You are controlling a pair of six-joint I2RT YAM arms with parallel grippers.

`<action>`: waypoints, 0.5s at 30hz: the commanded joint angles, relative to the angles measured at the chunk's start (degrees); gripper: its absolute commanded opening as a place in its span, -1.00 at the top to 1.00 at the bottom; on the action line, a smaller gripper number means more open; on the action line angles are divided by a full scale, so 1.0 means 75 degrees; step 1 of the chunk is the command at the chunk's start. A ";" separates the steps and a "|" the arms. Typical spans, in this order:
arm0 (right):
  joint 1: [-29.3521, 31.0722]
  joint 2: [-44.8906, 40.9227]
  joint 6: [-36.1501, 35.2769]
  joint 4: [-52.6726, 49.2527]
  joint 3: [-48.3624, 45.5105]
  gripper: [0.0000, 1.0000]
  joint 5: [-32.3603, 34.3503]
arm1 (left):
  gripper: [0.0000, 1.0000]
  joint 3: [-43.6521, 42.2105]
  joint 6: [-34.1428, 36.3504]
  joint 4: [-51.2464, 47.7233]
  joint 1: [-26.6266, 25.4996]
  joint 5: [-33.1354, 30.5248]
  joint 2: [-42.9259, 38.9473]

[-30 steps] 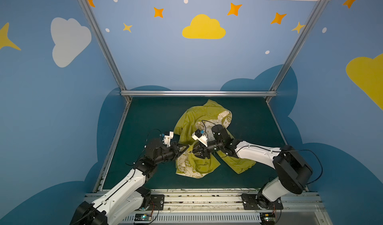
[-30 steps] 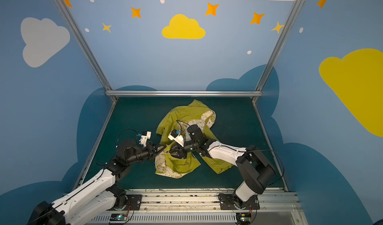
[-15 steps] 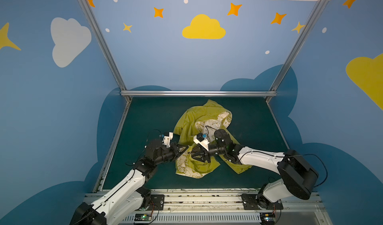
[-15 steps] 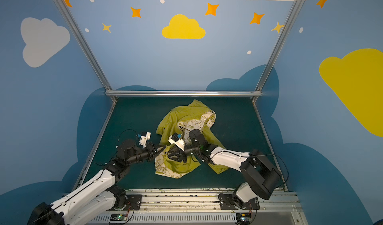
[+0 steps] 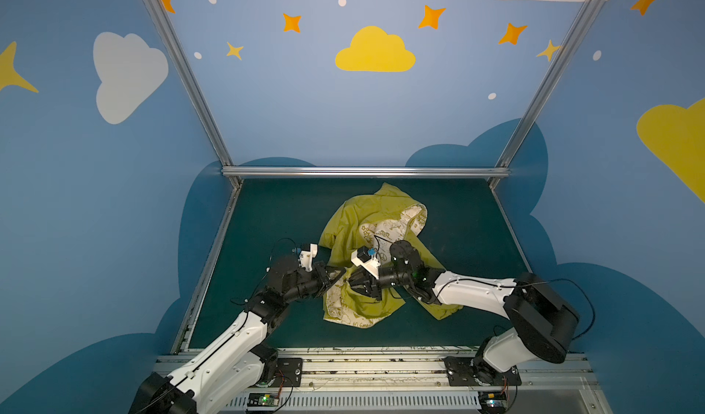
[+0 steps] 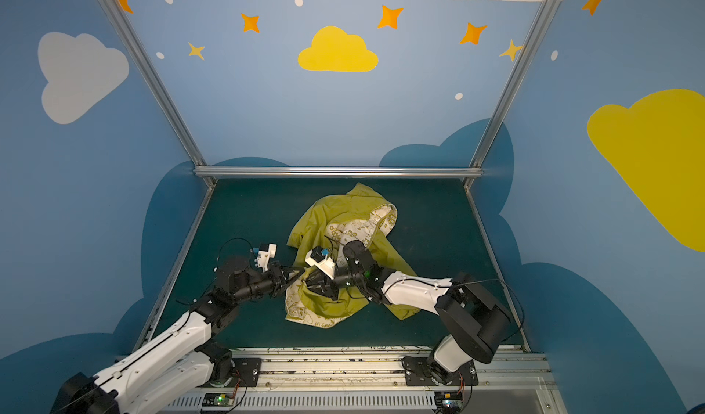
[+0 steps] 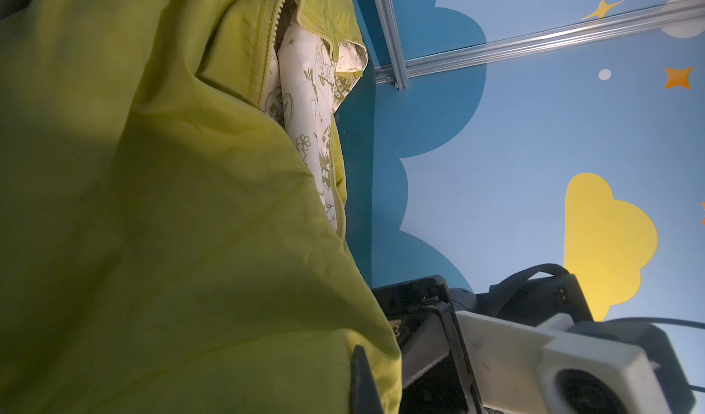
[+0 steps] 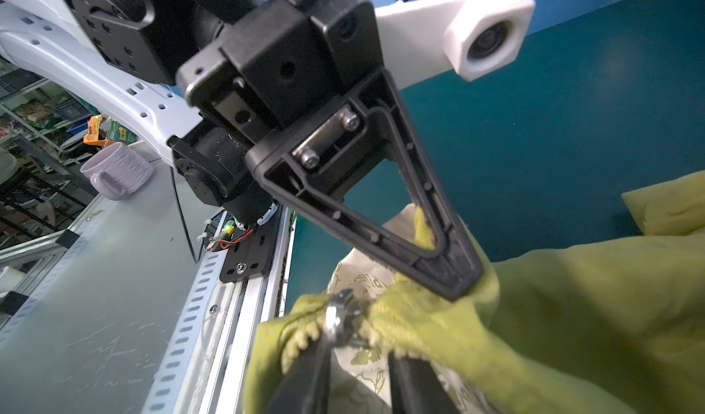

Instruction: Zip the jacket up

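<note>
Jacket (image 5: pixel 362 217) lies crumpled mid-desk (image 5: pixel 267 221), front open, printed cream lining (image 5: pixel 393 227) showing up top and again along the near edge. Zipper slider (image 8: pixel 340 314) sits at that near edge, toothed tape running off either side. Left pincer (image 8: pixel 456 278) pressed together on a fabric fold just beside the slider. Right pincer (image 8: pixel 358 355) faces it, fingers somewhat apart, one tip touching the slider; no firm grip evident.

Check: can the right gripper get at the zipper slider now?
Probably yes: the slider sits bare right at the right gripper's open tips, and the left gripper pinches the jacket beside it, not over it.
</note>
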 commanded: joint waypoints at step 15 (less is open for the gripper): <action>0.0070 -0.0497 -0.0412 -0.0749 -0.0091 1.00 0.0597 | 0.94 0.0017 0.0237 -0.0530 0.0112 -0.0141 -0.0318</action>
